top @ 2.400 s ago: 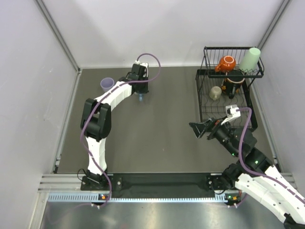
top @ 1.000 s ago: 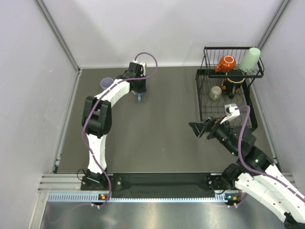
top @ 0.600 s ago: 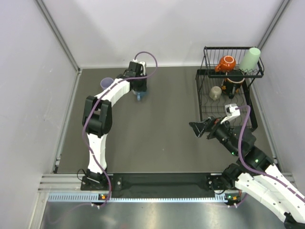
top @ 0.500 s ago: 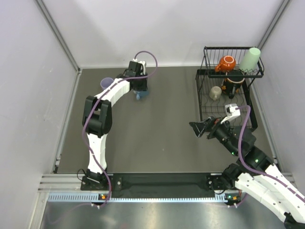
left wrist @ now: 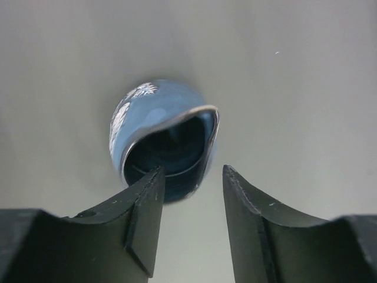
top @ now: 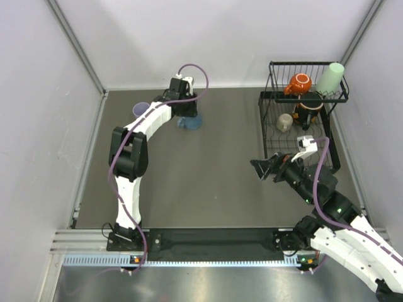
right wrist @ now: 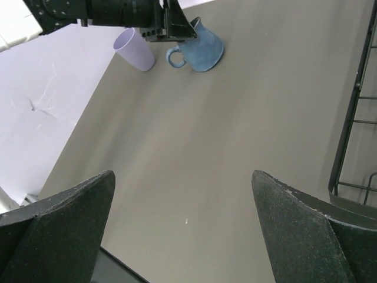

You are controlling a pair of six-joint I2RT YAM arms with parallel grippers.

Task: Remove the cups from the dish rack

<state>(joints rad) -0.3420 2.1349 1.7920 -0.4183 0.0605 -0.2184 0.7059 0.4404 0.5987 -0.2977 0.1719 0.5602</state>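
**Ana:** Where is the blue mug [left wrist: 165, 127]?

**Ben:** It is on the desk [top: 220, 182], at the far side, out of the dish rack [top: 306, 63]. The lavender tumbler [top: 141, 110] stands near it, on its left.

**Ana:** Is the left claw [left wrist: 192, 171] holding it?

**Ben:** No. Its two fingers are apart, with a gap between them. The claw hangs right over the mug, and the near rim of the mug shows between the tips. I cannot tell if one finger touches the rim.

**Ana:** And the right claw [top: 259, 170]?

**Ben:** It is spread wide, with nothing in it. It is up over the desk, near the rack's near left corner, and it points across at those two cups.

**Ana:** What is in the rack?

**Ben:** Four cups. The small orange mug [top: 299, 82] and the pale green tumbler [top: 331, 78] are up in the raised basket. The small beige mug [top: 285, 121] and the black mug with red [top: 306, 112] are on the lower part.
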